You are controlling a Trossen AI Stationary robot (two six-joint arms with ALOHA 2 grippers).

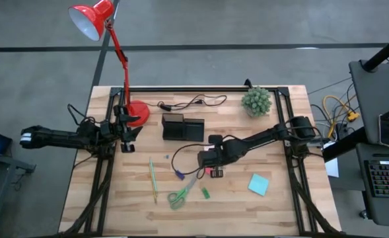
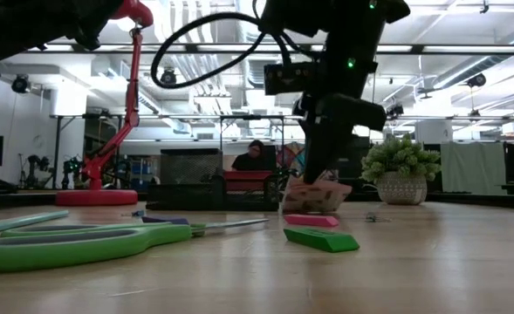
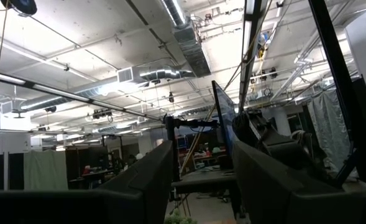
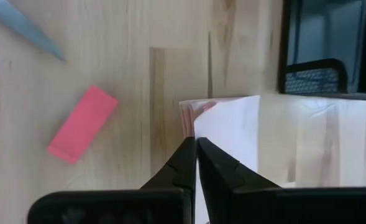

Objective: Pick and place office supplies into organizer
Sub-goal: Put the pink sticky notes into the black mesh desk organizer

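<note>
My right gripper [image 1: 211,163] is at the table's middle, shut on a pink sticky-note pad [image 2: 316,196]. A pink piece [image 2: 311,220] and a green piece [image 2: 320,239] lie flat on the table nearby. Nearer the front edge lie the green-handled scissors [image 1: 177,196], a thin green pencil [image 1: 152,180] and a purple piece [image 1: 179,176]. A teal pad [image 1: 258,184] lies to the right. The black organizer [image 1: 183,127] stands behind the gripper. My left gripper [image 1: 125,134] waits open at the left, beside the lamp base, pointing upward. My right gripper pinches the pink pad at its edge [image 4: 198,134] between its two fingertips [image 4: 184,163]; one sheet or several, I cannot tell. The fingers come steeply from above, slanting from the table's right. The pad [image 4: 232,124] hangs below them, low over the wood.
A red desk lamp's round base [image 1: 136,114] stands left of the organizer, with a black cable [image 1: 194,101] behind it. A potted plant [image 1: 256,100] is at the far right corner. Bare wood lies between the gripper and the organizer.
</note>
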